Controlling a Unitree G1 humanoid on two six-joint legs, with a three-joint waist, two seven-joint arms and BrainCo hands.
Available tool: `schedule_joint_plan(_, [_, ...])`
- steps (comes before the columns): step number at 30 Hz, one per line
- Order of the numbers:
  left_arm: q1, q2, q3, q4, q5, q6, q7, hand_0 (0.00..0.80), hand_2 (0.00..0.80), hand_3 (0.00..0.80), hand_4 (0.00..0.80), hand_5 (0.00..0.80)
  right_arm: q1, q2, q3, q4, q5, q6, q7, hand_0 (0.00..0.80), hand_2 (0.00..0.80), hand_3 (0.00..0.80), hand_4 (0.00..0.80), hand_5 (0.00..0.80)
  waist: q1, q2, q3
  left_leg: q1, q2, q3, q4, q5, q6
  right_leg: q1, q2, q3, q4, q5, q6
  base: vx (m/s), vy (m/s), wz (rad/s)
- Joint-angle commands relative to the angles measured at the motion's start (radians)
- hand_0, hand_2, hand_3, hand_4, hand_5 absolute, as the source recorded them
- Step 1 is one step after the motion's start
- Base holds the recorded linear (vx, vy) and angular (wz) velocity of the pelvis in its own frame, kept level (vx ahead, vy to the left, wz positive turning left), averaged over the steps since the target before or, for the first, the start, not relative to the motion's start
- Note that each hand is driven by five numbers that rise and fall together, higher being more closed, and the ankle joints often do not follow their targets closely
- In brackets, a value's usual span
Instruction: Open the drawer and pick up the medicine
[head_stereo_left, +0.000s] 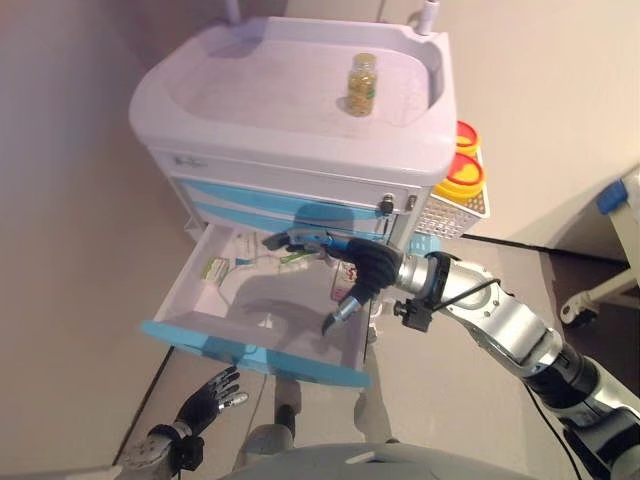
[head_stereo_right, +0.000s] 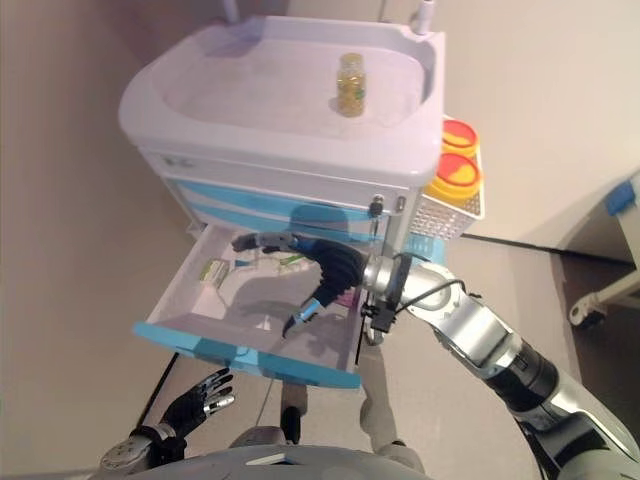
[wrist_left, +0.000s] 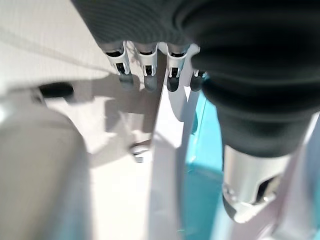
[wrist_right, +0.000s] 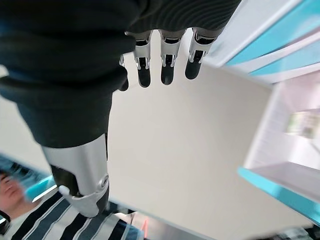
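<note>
A lower drawer (head_stereo_left: 200, 335) of a white and turquoise cart stands pulled out. In it lie a small green and white medicine box (head_stereo_left: 215, 268) at the far left and a green tube (head_stereo_left: 295, 257) at the back. My right hand (head_stereo_left: 360, 270) reaches into the drawer from the right. Its fingers (head_stereo_left: 285, 240) are straight over the back of the drawer, its thumb points down, and it holds nothing. The box shows blurred in the right wrist view (wrist_right: 302, 124). My left hand (head_stereo_left: 205, 400) hangs open and empty, low in front of the drawer.
A small bottle of yellow capsules (head_stereo_left: 363, 85) stands on the cart's top tray (head_stereo_left: 290, 100). A white basket (head_stereo_left: 455, 215) with yellow and red containers (head_stereo_left: 463, 172) hangs on the cart's right side. A person in a striped top (wrist_right: 55, 222) shows in the right wrist view.
</note>
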Motion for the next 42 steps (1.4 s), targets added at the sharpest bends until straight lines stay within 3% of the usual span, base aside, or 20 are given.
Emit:
schedule_joint_plan(1, [-0.118,0.038,-0.120,0.063,0.239,-0.085,0.082,0.000,0.000,0.000,0.000,0.000,-0.018,-0.048,0.035,-0.043,0.102,-0.026,0.045,0.000,0.000,0.000,0.000,0.000,-0.031,0.016,0.045,0.004,0.016,-0.015,0.111,-0.138,0.024,-0.095,-0.028,-0.008,0.063,0.075,0.009,-0.025,0.044,-0.27])
schedule_joint_plan(5, [-0.207,0.032,-0.255,0.188,0.382,-0.084,0.202,0.000,0.000,0.000,0.000,0.000,0.042,-0.063,0.071,-0.024,0.238,0.018,0.138,0.000,0.000,0.000,0.000,0.000,-0.105,0.023,0.087,-0.015,0.017,0.029,0.146,-0.154,0.027,-0.149,-0.020,0.053,0.085,0.079,0.015,-0.051,0.040,-0.37])
schedule_joint_plan(8, [-0.274,0.017,-0.307,0.234,0.413,-0.073,0.284,0.000,0.000,0.000,0.000,0.000,0.088,-0.054,0.087,-0.008,0.330,0.070,0.174,0.000,0.000,0.000,0.000,0.000,-0.151,0.021,0.126,-0.028,0.021,0.057,0.173,-0.165,0.027,-0.181,-0.012,0.094,0.098,0.083,0.017,-0.049,0.029,-0.48])
schedule_joint_plan(12, [-0.345,0.009,-0.325,0.262,0.411,-0.078,0.350,0.000,0.000,0.000,0.000,0.000,0.153,-0.033,0.103,0.031,0.394,0.114,0.205,0.000,0.000,0.000,0.000,0.000,-0.190,0.018,0.169,-0.050,0.026,0.088,0.209,-0.178,0.025,-0.216,-0.010,0.130,0.114,0.086,0.019,-0.051,0.029,-0.45])
schedule_joint_plan(16, [-0.426,0.008,-0.323,0.282,0.360,-0.103,0.405,0.000,0.000,0.000,0.000,0.000,0.207,-0.021,0.098,0.097,0.381,0.104,0.225,0.000,0.000,0.000,0.000,0.000,-0.225,0.012,0.217,-0.079,0.030,0.121,0.252,-0.190,0.020,-0.251,-0.013,0.157,0.122,0.099,0.019,-0.056,0.051,-0.29])
schedule_joint_plan(24, [-0.570,0.105,-0.239,0.340,0.112,-0.166,0.374,0.000,0.000,0.000,0.000,0.000,0.276,-0.078,0.038,0.186,0.386,0.083,0.355,0.000,0.000,0.000,0.000,0.000,-0.302,-0.013,0.314,-0.186,0.046,0.188,0.400,-0.234,0.020,-0.367,-0.006,0.224,0.150,0.134,0.010,-0.037,0.084,-0.27])
schedule_joint_plan(27, [-0.641,0.209,-0.174,0.381,-0.006,-0.158,0.345,0.000,0.000,0.000,0.000,0.000,0.346,-0.081,0.004,0.260,0.419,0.062,0.417,0.000,0.000,0.000,0.000,0.000,-0.332,-0.036,0.361,-0.251,0.066,0.200,0.484,-0.256,0.023,-0.422,0.010,0.252,0.167,0.152,0.004,-0.035,0.070,-0.27])
schedule_joint_plan(28, [-0.668,0.241,-0.152,0.390,-0.022,-0.144,0.335,0.000,0.000,0.000,0.000,0.000,0.364,-0.079,-0.002,0.281,0.425,0.045,0.429,0.000,0.000,0.000,0.000,0.000,-0.336,-0.032,0.375,-0.259,0.077,0.193,0.509,-0.291,0.019,-0.426,0.018,0.252,0.180,0.128,0.007,0.006,0.090,-0.34])
schedule_joint_plan(31, [-0.746,0.345,-0.094,0.431,-0.102,-0.110,0.309,0.000,0.000,0.000,0.000,0.000,0.435,-0.060,-0.017,0.333,0.393,-0.016,0.449,0.000,0.000,0.000,0.000,0.000,-0.353,-0.043,0.377,-0.334,0.091,0.205,0.550,-0.292,0.019,-0.500,0.031,0.266,0.192,0.137,0.003,-0.048,0.054,-0.17])
schedule_joint_plan(38, [-0.865,0.484,-0.004,0.552,-0.157,-0.077,0.311,0.000,0.000,0.000,0.000,0.000,0.522,-0.001,-0.010,0.432,0.353,-0.117,0.391,0.000,0.000,0.000,0.000,0.000,-0.364,-0.076,0.377,-0.460,0.100,0.199,0.591,-0.308,0.034,-0.614,0.053,0.281,0.189,0.180,0.015,-0.064,0.000,-0.08])
schedule_joint_plan(42, [-0.898,0.552,0.069,0.631,-0.191,-0.016,0.322,0.000,0.000,0.000,0.000,0.000,0.535,0.045,-0.018,0.533,0.326,-0.131,0.224,0.000,0.000,0.000,0.000,0.000,-0.359,-0.104,0.377,-0.492,0.107,0.198,0.606,-0.329,0.044,-0.636,0.060,0.260,0.187,0.195,0.025,-0.039,-0.052,-0.11])
